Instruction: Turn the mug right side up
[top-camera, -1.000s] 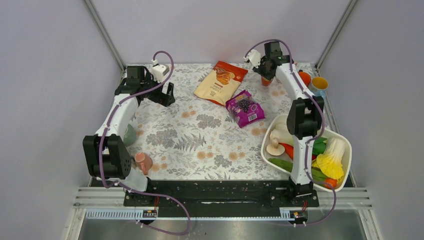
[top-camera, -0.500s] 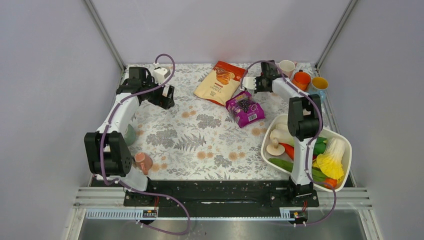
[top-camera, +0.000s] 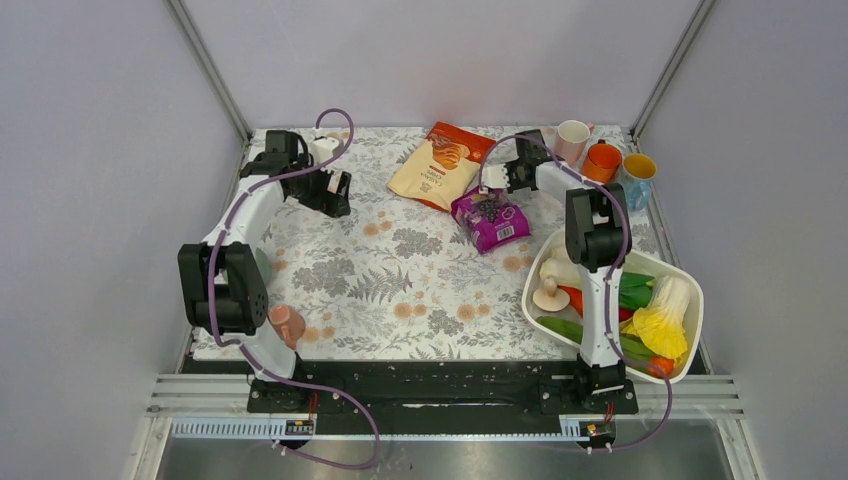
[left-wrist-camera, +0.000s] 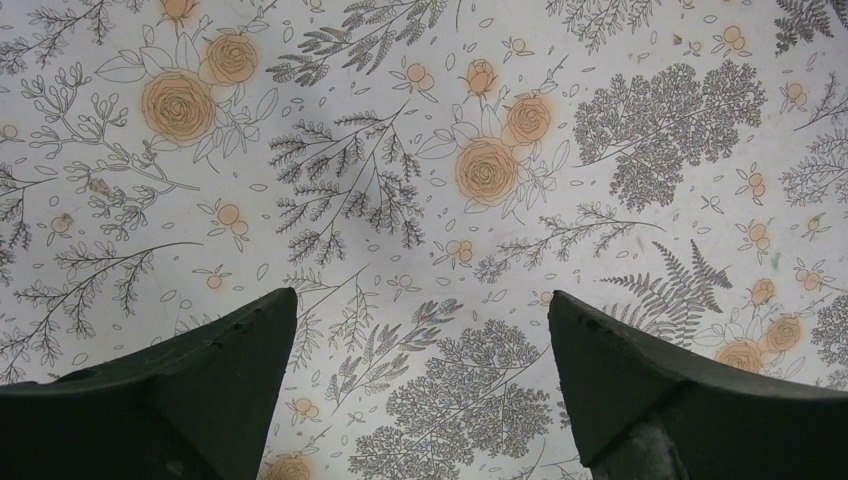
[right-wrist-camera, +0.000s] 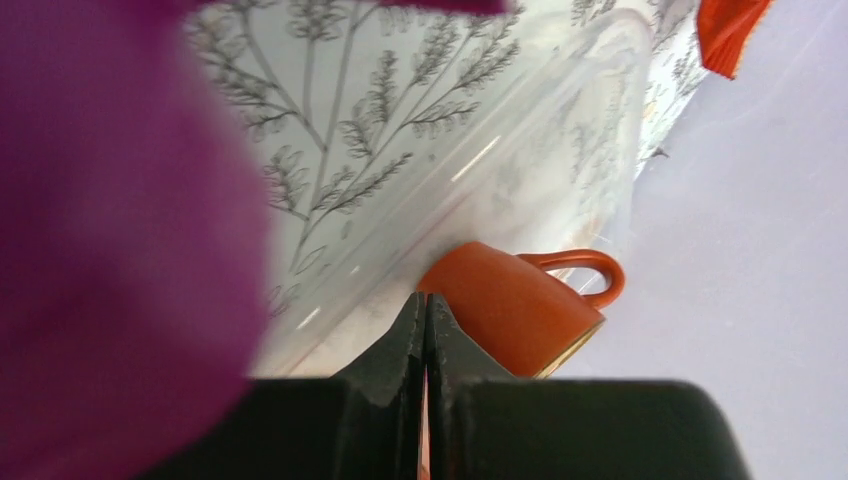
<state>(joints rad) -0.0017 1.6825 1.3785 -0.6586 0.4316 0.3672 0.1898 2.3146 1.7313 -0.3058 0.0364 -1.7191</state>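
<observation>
Looking across the desk (top-camera: 400, 275) from the near edge, I see a salmon-coloured mug (top-camera: 287, 323) at about 8 o'clock, tucked close against the left arm's lower links. It shows no open mouth from above, though I cannot tell whether it lies tipped or inverted. The left gripper (left-wrist-camera: 422, 305) hangs at about 10 o'clock with its jaws wide apart over bare floral cloth and nothing between them. That reads to me as parked out of the way rather than working.

At 12 o'clock an orange snack bag (top-camera: 443, 163) lies flat, and a purple snack pouch (top-camera: 490, 216) lies just right of centre. The right gripper (right-wrist-camera: 426, 305) points low across the desk just behind that pouch, so near that the pouch fills the left of its wrist view as a purple blur. Its jaws are pressed together on nothing.

Just right of that wrist, at 1 o'clock, the pale pink mug (top-camera: 573, 138) stands mouth up and free of the arm. The mug nearest the empty jaws, an orange-red one just beyond the fingertips, is my guess for the task's mug. An orange mug (top-camera: 603, 160) and a yellow mug (top-camera: 639, 166) stand beside the pink one toward 2 o'clock, also mouth up, lined along the back corner. At 4 o'clock a white tub (top-camera: 527, 285) holds toy vegetables.
</observation>
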